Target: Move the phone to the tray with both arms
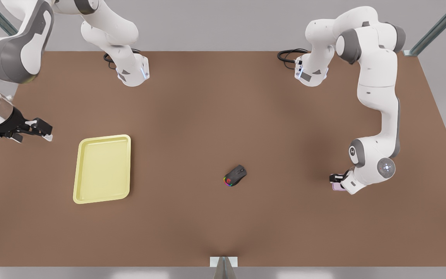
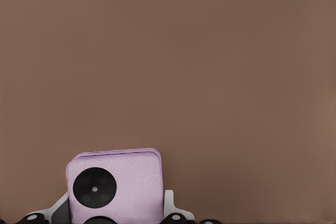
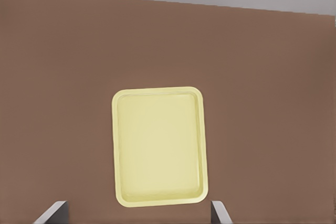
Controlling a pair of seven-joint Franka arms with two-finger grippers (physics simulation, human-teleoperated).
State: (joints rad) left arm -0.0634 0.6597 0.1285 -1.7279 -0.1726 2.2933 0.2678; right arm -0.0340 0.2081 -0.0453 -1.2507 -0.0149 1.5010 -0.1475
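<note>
The pale pink phone (image 1: 338,186) lies in the front view's right half of the brown table, under the wrist of the arm there. My left gripper (image 1: 338,180) is shut on it. The left wrist view has the phone (image 2: 115,182) camera side up, with a finger (image 2: 168,203) pressed against each side. Over on the front view's left lies the pale yellow tray (image 1: 103,169), with nothing in it. My right gripper (image 1: 47,131) hangs open above the table's left edge, apart from the tray. In the right wrist view the tray (image 3: 159,148) lies ahead of the spread fingertips (image 3: 219,211).
A black mouse (image 1: 235,175) with rainbow lights lies mid-table between the tray and the phone. Both arm bases (image 1: 133,73) (image 1: 311,74) stand at the far edge with black cables. A metal post (image 1: 223,267) stands at the near edge.
</note>
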